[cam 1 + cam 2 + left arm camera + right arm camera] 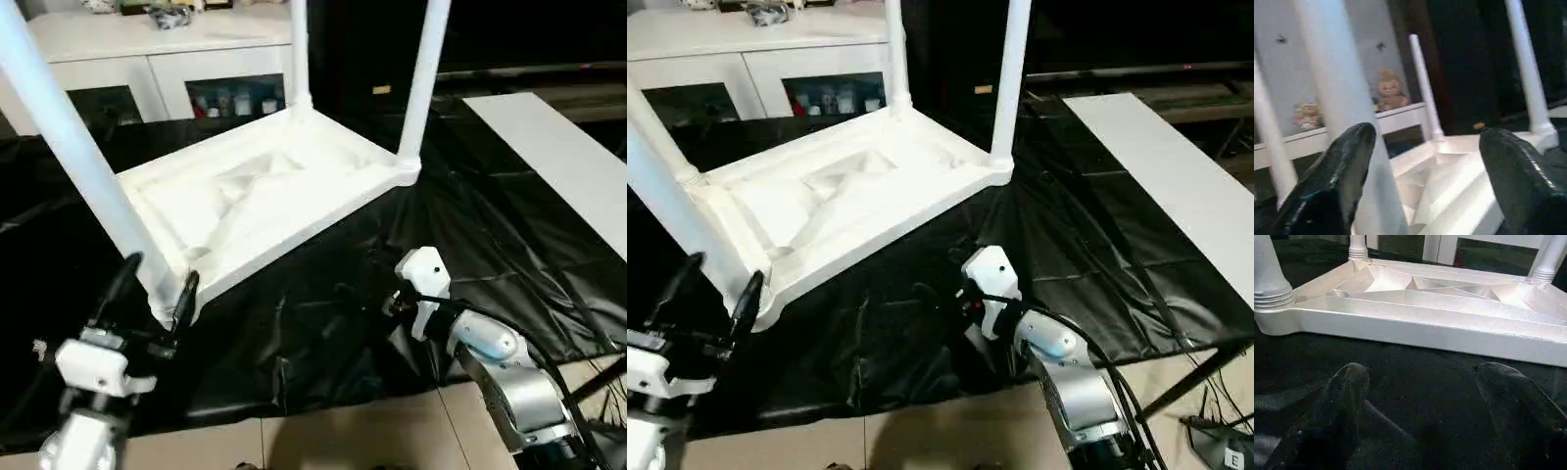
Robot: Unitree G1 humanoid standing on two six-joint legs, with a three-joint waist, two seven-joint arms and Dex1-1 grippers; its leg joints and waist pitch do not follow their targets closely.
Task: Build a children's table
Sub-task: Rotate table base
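Left gripper [155,284] stands with its black fingers spread on either side of the near leg [73,162], holding nothing, placed to steady or seat that leg in its corner socket; right gripper [1420,396] is open too, low over the black sheet [323,323] just beside the tabletop [260,196], which lies ribbed side up so the legs can stand in it; four legs seem fitted.
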